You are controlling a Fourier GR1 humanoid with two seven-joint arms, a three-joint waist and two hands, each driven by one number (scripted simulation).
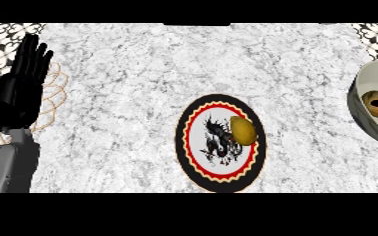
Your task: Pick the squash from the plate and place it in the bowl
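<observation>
You have lots of bare worktop [133, 80] to move over, all across the top and the middle. The plate [193, 145] sits low in the middle, and the squash [244, 130] lies on its right side. Between the plate and the bowl [363, 100] at the right edge the way is open. The left hand [22, 87] rests flat and open at the left edge, well apart from the plate

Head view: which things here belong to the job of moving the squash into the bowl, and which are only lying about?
For the job:
- squash, lying on the right part of the plate
- plate, with a black and red rim
- bowl, cut by the right edge

Only lying about:
- left hand, open, resting at the left edge
- thin looped wire object beside that hand
- counter
</observation>
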